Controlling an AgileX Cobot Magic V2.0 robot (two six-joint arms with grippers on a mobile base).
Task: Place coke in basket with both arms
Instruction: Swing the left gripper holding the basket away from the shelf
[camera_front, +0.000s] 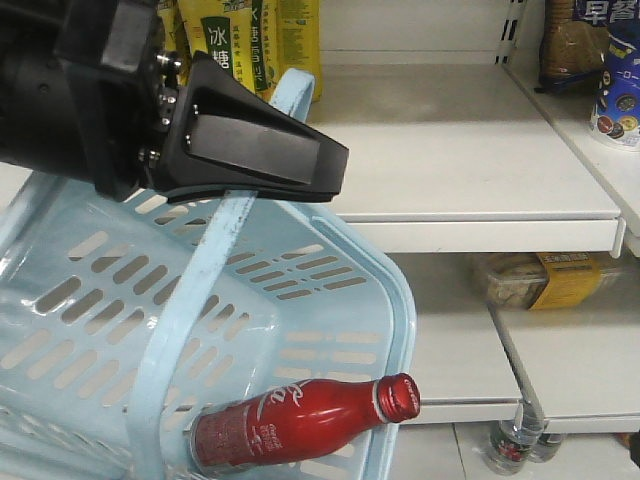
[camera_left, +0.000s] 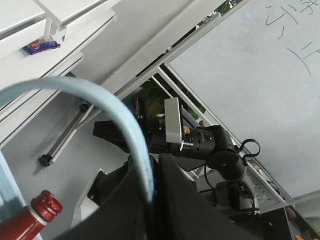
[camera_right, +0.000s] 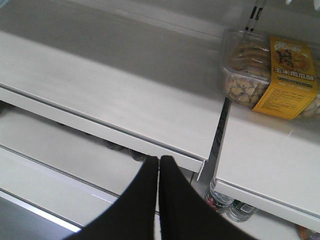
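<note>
A: Start with the biggest thing. What's your left gripper (camera_front: 335, 170) doing with the pale blue slotted plastic shopping basket (camera_front: 110, 290)?

B: You have it clamped on the basket's pale blue hoop handle (camera_front: 215, 235). The black wedge jaws are together around the strap, and the basket hangs tilted beneath them. The left wrist view shows that handle curving down into the closed jaws.

A: And the small red contour bottle of coke (camera_front: 300, 420) with white script?

B: It lies on its side inside the basket, well below your left gripper and a little to its right, red cap (camera_front: 400, 397) resting at the basket's rim (camera_front: 395, 300).

A: So which step is this?

B: To my eye, the placing looks done; you're at the carrying stage. Next you'd need to keep the basket steady so the bottle doesn't roll out cap-first.

A: Your right gripper (camera_right: 159, 165)?

B: Jaws pressed together on nothing, above white shelf boards, with no coke in its view.
</note>
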